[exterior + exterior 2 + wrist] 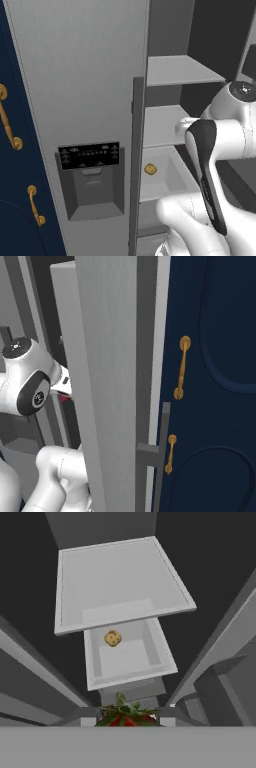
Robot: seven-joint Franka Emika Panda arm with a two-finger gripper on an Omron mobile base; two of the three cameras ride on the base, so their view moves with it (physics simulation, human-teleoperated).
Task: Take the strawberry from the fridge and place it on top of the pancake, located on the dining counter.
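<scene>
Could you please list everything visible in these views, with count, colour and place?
fridge: one, light grey, left door shut with dark dispenser panel, right side open.
shelves: two, grey, inside the fridge, upper one bare.
bin: one, grey, below the shelves.
round food item: one, golden-brown, in the bin.
strawberry: one, red with green leaves, between the fingertips.
cabinets: navy, gold handles, beside the fridge.
gripper: one, shut on the strawberry.
</scene>
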